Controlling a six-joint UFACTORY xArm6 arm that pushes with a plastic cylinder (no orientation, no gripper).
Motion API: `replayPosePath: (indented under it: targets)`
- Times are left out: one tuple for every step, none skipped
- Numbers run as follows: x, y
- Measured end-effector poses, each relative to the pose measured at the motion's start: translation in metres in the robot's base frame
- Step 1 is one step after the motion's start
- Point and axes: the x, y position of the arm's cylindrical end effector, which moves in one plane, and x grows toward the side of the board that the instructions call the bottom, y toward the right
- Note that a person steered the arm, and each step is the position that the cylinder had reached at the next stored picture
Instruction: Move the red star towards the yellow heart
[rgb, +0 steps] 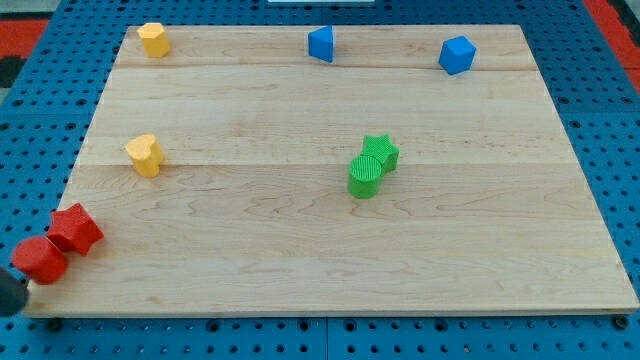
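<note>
The red star (75, 229) lies near the board's left edge, low in the view. A red round block (40, 260) touches it on its lower left. The yellow heart (145, 155) sits above and to the right of the red star, well apart from it. A dark shape at the view's bottom-left edge looks like my rod, with my tip (14, 300) just below and left of the red round block. Most of the rod is cut off by the frame.
A second yellow block (153, 39) sits at the top left of the wooden board (320, 260). Two blue blocks (321, 44) (457, 54) stand along the top. A green star (381, 150) touches a green round block (366, 176) right of centre.
</note>
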Motion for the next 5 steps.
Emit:
replayPosePath:
  targets:
    - [-0.020,0.010]
    - [-0.053,0.026]
    - [-0.088,0.011]
    - [-0.105,0.062]
    - [-0.105,0.136]
